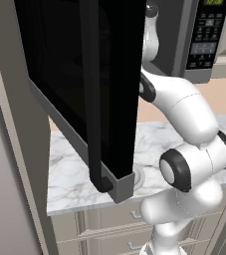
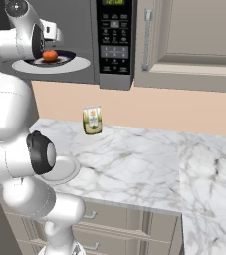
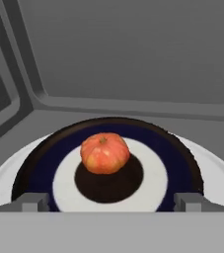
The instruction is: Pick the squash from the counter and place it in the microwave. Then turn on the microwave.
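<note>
The squash (image 3: 104,152), a small orange-red lump, rests on a dark-rimmed plate (image 3: 175,160) inside the microwave (image 2: 115,45). In the right base view the squash (image 2: 50,55) shows on that plate (image 2: 72,63) in the open cavity, with the arm's hand just above and left of it. My gripper (image 3: 111,203) is open, just short of the squash, with one fingertip (image 3: 32,201) low on each side and nothing between them. The microwave door (image 1: 84,74) is swung wide open over the counter (image 1: 74,174).
A green-and-white carton (image 2: 91,120) stands on the counter (image 2: 134,164) near the back wall. A white plate (image 2: 67,169) lies at the counter's front by the arm. The button panel (image 1: 206,35) sits right of the cavity. Beige drawers run below.
</note>
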